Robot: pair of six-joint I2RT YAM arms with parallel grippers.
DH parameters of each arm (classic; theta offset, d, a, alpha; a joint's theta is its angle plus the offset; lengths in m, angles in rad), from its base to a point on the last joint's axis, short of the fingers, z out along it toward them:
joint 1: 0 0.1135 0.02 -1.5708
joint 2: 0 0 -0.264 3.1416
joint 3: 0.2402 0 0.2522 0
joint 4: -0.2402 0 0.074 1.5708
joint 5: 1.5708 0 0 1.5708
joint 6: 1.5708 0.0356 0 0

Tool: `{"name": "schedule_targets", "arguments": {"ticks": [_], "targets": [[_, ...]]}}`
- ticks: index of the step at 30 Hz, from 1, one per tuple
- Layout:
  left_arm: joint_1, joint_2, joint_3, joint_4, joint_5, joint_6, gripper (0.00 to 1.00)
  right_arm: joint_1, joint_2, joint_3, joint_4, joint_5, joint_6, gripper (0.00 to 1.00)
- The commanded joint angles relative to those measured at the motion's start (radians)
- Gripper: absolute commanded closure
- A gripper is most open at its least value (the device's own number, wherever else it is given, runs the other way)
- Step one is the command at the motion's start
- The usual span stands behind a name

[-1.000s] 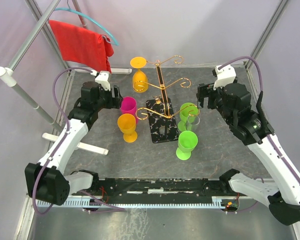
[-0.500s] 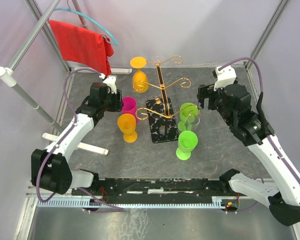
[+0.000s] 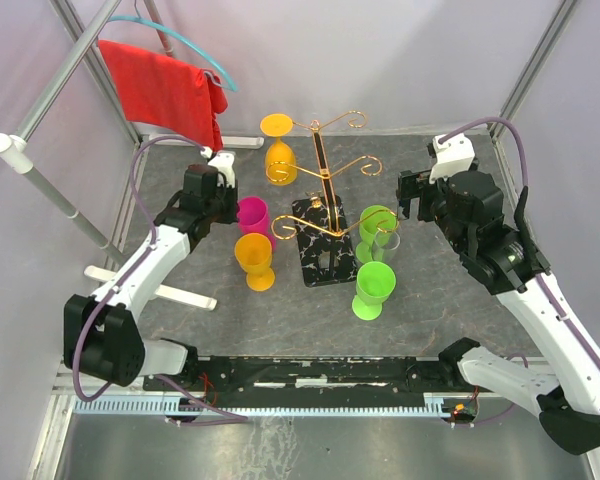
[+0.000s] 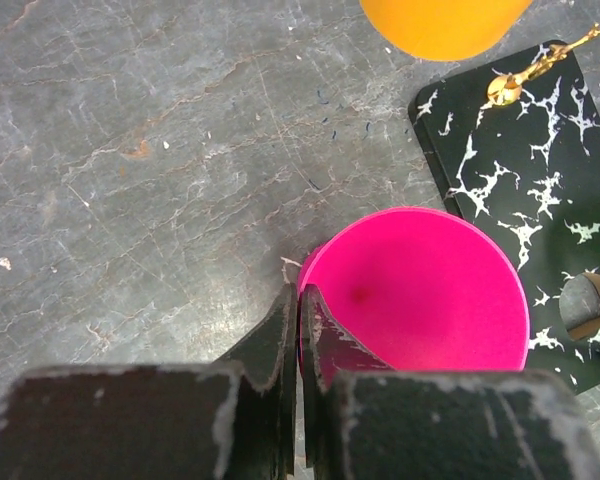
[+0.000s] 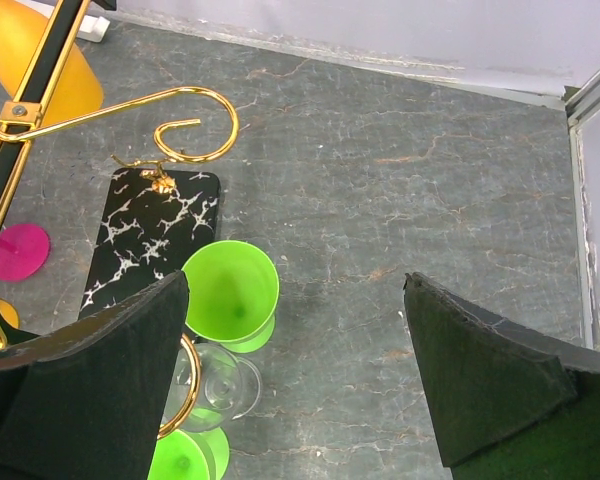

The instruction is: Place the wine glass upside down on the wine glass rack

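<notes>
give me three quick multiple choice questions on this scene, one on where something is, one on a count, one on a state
1. Where does the pink wine glass stand?
A) on the table, left of the wine glass rack
B) on the rack's base
C) hanging from the rack

2. How many green glasses are there?
A) one
B) two
C) four

3. What state is the left tool in?
A) wide open
B) shut on the pink glass's rim
C) shut on the rack's wire

Answers:
1 A, the top view shows it on the table beside the base's left edge.
2 B, one green glass stands right of the rack and another nearer the arms' bases.
3 B, the left wrist view shows its fingers pinching the rim.
</notes>
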Motion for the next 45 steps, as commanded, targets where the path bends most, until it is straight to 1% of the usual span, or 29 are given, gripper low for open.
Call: {"name": "schedule_targets", "arguments": {"ticks": [1, 7, 11, 15, 19, 22, 24, 28, 33, 34, 35, 39, 45], "targets": [[-0.004, -0.046, 0.074, 0.006, -0.048, -0.018, 0.97, -0.003, -0.006, 0.003, 0.034, -0.004, 0.013, 0.04], [-0.003, -0.157, 0.152, -0.039, -0.176, 0.008, 0.97, -0.003, 0.021, 0.003, 0.067, -0.065, 0.063, 0.06], [-0.004, -0.259, 0.177, -0.038, -0.200, 0.041, 0.97, -0.003, 0.056, 0.026, 0.103, -0.124, 0.090, 0.06], [-0.005, -0.365, 0.220, -0.045, -0.187, 0.101, 0.97, -0.003, 0.090, 0.055, 0.154, -0.212, 0.152, 0.07], [-0.004, -0.439, 0.256, -0.051, -0.162, 0.216, 0.97, -0.004, 0.108, 0.075, 0.203, -0.287, 0.231, 0.08], [-0.005, -0.483, 0.255, -0.010, -0.104, 0.279, 0.97, -0.003, 0.112, 0.091, 0.236, -0.314, 0.288, 0.09], [-0.004, -0.510, 0.235, 0.051, -0.060, 0.311, 0.97, -0.004, 0.115, 0.107, 0.261, -0.324, 0.319, 0.09], [-0.005, -0.568, 0.148, 0.277, 0.062, 0.359, 0.97, -0.004, 0.144, 0.148, 0.334, -0.379, 0.398, 0.09], [-0.005, -0.590, 0.062, 0.521, 0.169, 0.401, 0.97, -0.004, 0.190, 0.145, 0.525, -0.500, 0.629, 0.09], [-0.005, -0.593, 0.034, 0.596, 0.197, 0.406, 0.97, -0.002, 0.204, 0.145, 0.565, -0.515, 0.687, 0.09], [-0.005, -0.594, 0.016, 0.637, 0.221, 0.407, 0.97, -0.003, 0.211, 0.143, 0.593, -0.528, 0.717, 0.09], [-0.006, -0.590, -0.094, 0.910, 0.289, 0.410, 0.97, 0.005, 0.247, 0.141, 0.682, -0.553, 0.851, 0.09], [-0.037, -0.524, -0.145, 1.062, 0.296, 0.428, 0.97, 0.024, 0.338, 0.184, 0.777, -0.623, 0.970, 0.09]]}}
